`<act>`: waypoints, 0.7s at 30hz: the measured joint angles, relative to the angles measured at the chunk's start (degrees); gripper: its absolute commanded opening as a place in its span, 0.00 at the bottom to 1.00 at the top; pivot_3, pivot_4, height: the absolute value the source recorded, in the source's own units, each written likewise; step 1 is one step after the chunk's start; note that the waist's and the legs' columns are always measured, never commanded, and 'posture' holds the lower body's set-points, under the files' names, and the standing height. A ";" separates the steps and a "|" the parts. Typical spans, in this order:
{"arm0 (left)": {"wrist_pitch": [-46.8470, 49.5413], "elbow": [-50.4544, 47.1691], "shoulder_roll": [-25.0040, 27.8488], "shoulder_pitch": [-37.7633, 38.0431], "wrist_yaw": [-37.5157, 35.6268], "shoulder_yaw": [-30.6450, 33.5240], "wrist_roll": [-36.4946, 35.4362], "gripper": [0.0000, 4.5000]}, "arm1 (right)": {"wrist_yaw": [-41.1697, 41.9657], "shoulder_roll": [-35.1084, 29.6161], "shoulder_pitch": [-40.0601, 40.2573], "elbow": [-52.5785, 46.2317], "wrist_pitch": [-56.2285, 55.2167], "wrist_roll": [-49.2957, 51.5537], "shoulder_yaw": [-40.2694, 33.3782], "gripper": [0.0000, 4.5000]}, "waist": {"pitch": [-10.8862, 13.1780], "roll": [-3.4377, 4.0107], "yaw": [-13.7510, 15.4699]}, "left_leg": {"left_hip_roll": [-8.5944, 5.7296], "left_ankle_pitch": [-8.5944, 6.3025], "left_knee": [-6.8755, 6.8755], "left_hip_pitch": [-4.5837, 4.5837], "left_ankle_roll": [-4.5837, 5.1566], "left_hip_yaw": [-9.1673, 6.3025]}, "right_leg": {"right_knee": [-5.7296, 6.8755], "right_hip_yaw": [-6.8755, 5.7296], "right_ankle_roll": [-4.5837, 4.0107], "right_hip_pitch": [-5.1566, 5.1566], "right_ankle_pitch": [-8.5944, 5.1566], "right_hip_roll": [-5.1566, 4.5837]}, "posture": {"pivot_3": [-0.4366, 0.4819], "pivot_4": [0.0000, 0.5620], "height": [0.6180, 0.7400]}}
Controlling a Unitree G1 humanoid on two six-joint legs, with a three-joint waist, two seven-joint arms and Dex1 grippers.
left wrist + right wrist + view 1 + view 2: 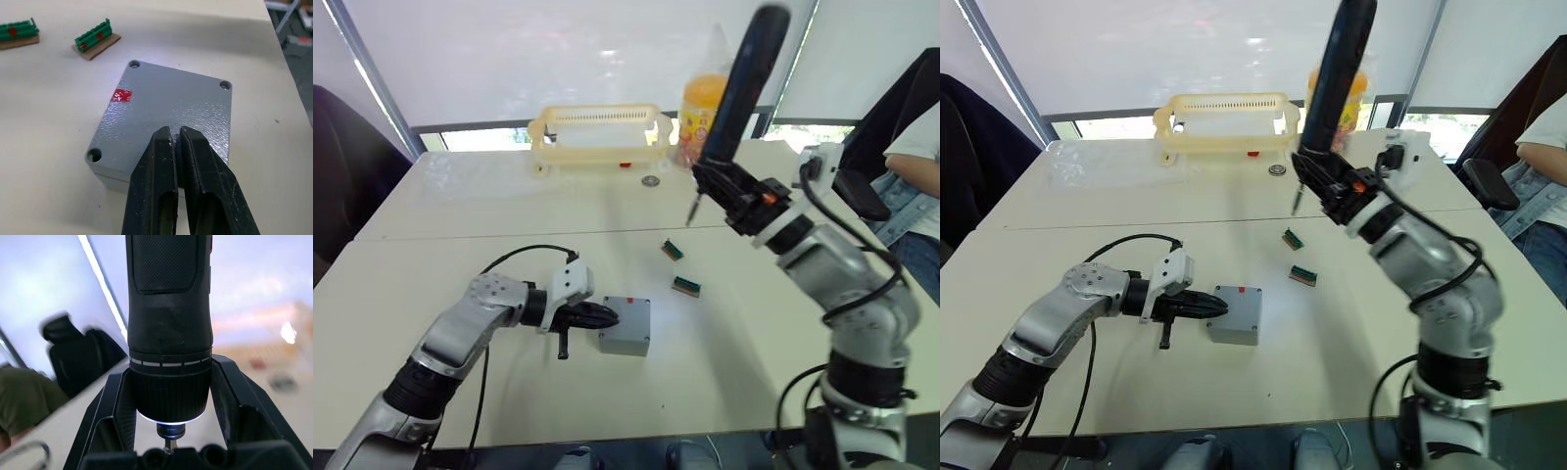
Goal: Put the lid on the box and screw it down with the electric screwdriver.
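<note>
While the right gripper [736,192] is clamped around the electric screwdriver [740,86], holding it up in the air well above the tabletop [431,294] with the bit pointing down and the white light on at its tip, the left gripper [598,315] is down low with its two fingers pinched together, tips resting on top of the lid [166,115]. The lid's already sitting on the box [626,342], corner holes lined up, small red mark near one edge. The box is near the middle of the tabletop, and two little green connector blocks [685,286] lie just beyond it. Further back there's a cream plastic basket [597,132] and an orange bottle [701,113]
</note>
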 measured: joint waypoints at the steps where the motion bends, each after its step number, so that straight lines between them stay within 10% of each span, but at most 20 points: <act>1: 1.19 -0.42 0.01 -0.29 0.28 0.46 -0.47 0.06 | -0.66 -2.43 -0.11 0.98 4.13 2.39 -0.09 0.38 | 0.19 0.07 -0.17 | 0.00 -0.01 0.00 -0.09 0.02 0.04 | 0.03 0.03 0.01 -0.14 0.01 0.00 | 0.48 0.27 1.00; 8: 7.77 -7.72 7.03 -4.79 -0.30 5.56 -5.11 0.06 | -6.58 -19.61 -2.48 16.17 34.45 11.51 -1.30 0.38 | 0.66 0.13 0.22 | 0.00 0.00 0.08 -0.89 0.03 0.06 | 0.06 -0.03 0.16 -0.84 0.14 -0.01 | 0.48 0.27 1.00; 21: 9.01 -14.80 9.98 -2.63 0.67 5.81 -6.95 0.06 | -20.49 -26.26 5.50 31.21 34.81 23.87 -0.07 0.38 | 1.03 -0.01 -0.31 | 0.03 -0.06 0.14 -0.79 0.15 0.40 | 0.06 0.11 0.20 -0.80 0.15 0.07 | 0.48 0.27 1.00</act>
